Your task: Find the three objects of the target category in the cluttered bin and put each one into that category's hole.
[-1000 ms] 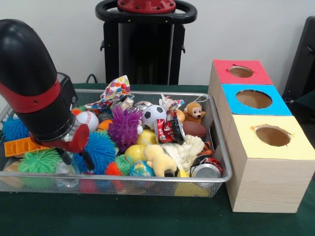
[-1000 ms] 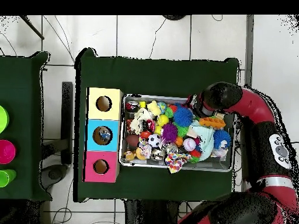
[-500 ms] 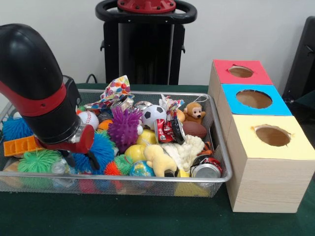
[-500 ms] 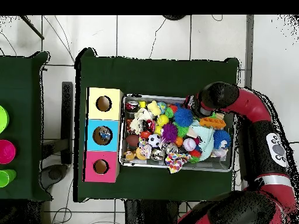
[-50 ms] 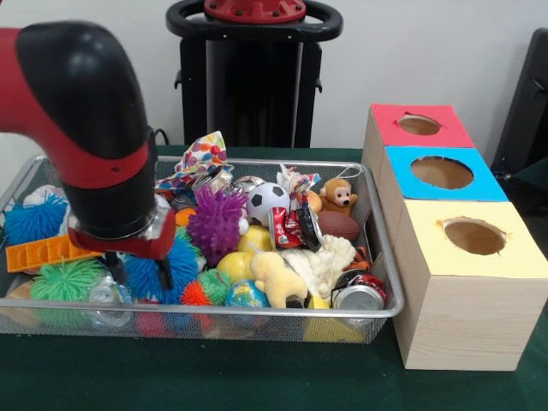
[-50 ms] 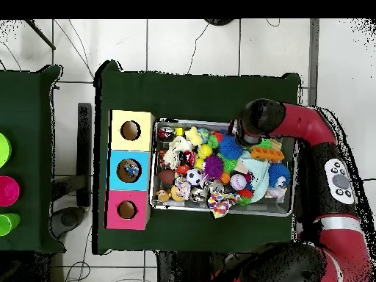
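Observation:
My gripper (image 5: 139, 272) hangs open, low in the near left part of the wire bin (image 5: 257, 313). Its dark fingers (image 5: 163, 273) stand either side of a blue spiky ball (image 5: 171, 257) and hold nothing. A green spiky ball (image 5: 68, 281) and a clear bottle (image 5: 104, 295) lie just left of it, and a purple spiky ball (image 5: 216, 221) lies behind to the right. Three boxes with holes stand to the right: red (image 5: 419, 125), blue (image 5: 442, 172) and yellow (image 5: 473, 236). In the overhead view the arm's end (image 6: 253, 121) covers the gripper.
The bin also holds a soccer ball (image 5: 267, 199), a monkey plush (image 5: 337, 197), a yellow plush (image 5: 276, 278), a crushed red can (image 5: 295, 228), a silver can (image 5: 358, 296), a football (image 5: 341, 225) and an orange block (image 5: 38, 253). The wooden boxes (image 6: 130, 169) stand against the bin's side.
The wrist has turned a little. The gripper has risen slightly over the blue spiky ball, still open.

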`<control>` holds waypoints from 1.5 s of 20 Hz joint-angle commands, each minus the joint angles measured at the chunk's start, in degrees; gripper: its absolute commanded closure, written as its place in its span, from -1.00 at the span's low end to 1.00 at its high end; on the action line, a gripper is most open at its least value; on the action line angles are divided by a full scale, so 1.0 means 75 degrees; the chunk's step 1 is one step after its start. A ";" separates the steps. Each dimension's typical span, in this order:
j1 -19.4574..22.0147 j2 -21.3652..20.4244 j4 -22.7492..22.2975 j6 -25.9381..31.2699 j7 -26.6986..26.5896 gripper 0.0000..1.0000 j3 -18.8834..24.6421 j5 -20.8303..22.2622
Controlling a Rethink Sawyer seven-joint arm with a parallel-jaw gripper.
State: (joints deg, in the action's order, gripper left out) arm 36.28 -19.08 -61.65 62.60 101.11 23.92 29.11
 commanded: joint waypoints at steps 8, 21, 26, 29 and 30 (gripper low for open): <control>-0.0367 -0.0448 -0.0010 0.0835 -0.1307 -1.00 -0.0265 0.0401; -0.0307 -0.0470 -0.0438 -0.0012 -0.1329 -1.00 -0.0642 0.0830; -0.0121 -0.0379 -0.0620 -0.0352 -0.1447 -1.00 -0.0665 0.0775; -0.0119 -0.0233 -0.0574 -0.0572 -0.1380 -1.00 -0.0679 0.0805; -0.0117 -0.0209 -0.0577 -0.0621 -0.1350 -1.00 -0.0684 0.0801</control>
State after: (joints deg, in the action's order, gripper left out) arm 33.92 -22.50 -62.02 62.60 101.11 19.77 29.77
